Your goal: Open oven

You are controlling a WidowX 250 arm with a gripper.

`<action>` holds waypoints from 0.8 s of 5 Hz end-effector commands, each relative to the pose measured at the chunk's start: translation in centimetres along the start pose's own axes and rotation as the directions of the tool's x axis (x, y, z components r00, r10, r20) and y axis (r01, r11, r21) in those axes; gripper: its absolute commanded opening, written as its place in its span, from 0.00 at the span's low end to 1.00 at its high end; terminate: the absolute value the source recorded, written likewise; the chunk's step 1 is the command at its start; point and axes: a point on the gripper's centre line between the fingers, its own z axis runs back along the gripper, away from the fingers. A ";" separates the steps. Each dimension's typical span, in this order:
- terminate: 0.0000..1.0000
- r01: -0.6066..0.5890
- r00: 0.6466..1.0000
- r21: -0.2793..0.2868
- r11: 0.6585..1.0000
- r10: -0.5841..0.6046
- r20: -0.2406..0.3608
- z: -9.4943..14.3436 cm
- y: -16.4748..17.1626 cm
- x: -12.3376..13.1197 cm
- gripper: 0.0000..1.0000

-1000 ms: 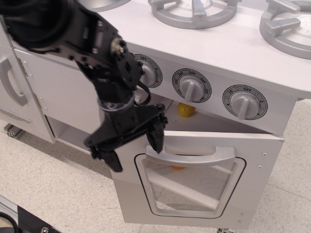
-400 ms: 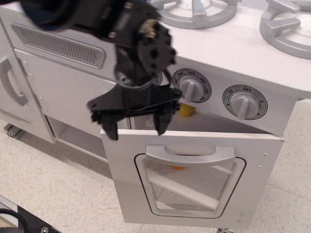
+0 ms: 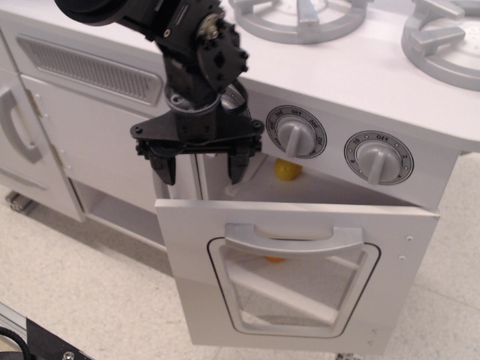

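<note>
the oven door (image 3: pixel 296 274) looks like a light, stiff painted panel that swings sideways on a right-side hinge, and the wide grey handle (image 3: pixel 294 240) across its top, above the clear window, seems the natural place to grip it. the oven sits under the three dials (image 3: pixel 298 133) with its door already swung partway out, a yellow thing (image 3: pixel 286 169) showing inside, and the gripper (image 3: pixel 199 166) hangs just above the door's top left edge, fingers spread and holding nothing.

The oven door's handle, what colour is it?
Grey handle, clearest in the only view, observation.image.
</note>
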 end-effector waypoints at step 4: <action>0.00 0.066 0.989 -0.086 0.994 -0.077 -0.123 -4.8 -0.8 -3.1 1.00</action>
